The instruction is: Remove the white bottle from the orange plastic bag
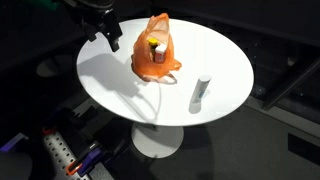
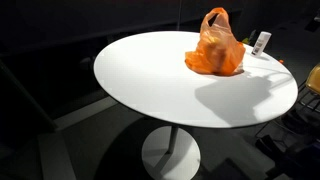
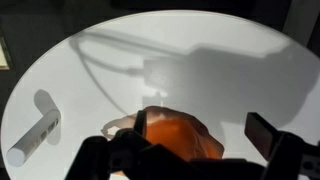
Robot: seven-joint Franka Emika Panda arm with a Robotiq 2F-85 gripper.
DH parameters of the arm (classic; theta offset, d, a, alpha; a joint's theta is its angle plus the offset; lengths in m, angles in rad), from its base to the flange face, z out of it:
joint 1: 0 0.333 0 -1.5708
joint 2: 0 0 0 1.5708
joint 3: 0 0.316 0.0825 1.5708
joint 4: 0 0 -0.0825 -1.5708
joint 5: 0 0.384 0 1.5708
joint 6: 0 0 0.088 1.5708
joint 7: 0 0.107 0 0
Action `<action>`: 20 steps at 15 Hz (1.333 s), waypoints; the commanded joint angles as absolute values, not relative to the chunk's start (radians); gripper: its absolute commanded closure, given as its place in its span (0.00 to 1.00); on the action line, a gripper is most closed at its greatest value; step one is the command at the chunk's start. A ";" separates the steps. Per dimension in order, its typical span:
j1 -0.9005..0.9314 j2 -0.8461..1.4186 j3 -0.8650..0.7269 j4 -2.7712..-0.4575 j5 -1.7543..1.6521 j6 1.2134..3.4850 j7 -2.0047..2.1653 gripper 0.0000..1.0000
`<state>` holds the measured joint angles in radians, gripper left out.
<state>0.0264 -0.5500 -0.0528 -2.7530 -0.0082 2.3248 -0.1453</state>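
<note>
An orange plastic bag (image 1: 155, 55) stands crumpled near the middle of the round white table (image 1: 110, 75). It also shows in an exterior view (image 2: 213, 52) and the wrist view (image 3: 178, 135). A small pale, yellowish item shows in its opening (image 1: 152, 45). A white bottle (image 1: 200, 93) stands upright on the table beside the bag, outside it; it also shows in an exterior view (image 2: 261, 42) and at the left of the wrist view (image 3: 34, 126). My gripper (image 1: 108, 36) hangs open and empty above the table, apart from the bag; its fingers (image 3: 200, 126) frame the bag from above.
The table stands on a white pedestal (image 1: 158, 138) over a dark floor. Robot hardware and cables (image 1: 60, 155) sit beside the table's base. The arm's shadow (image 2: 240, 95) falls across the tabletop.
</note>
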 commanded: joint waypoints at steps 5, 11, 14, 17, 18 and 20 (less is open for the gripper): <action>0.024 -0.550 -0.050 -2.752 -0.007 2.322 -0.146 0.00; 0.029 -0.495 -0.057 -2.663 0.009 2.306 -0.145 0.00; 0.026 -0.432 -0.061 -2.591 0.016 2.310 -0.144 0.00; 0.017 -0.342 -0.069 -2.515 0.013 2.339 -0.151 0.00; 0.015 -0.316 -0.073 -2.494 0.014 2.346 -0.155 0.00; 0.007 -0.248 -0.081 -2.450 0.012 2.377 -0.165 0.00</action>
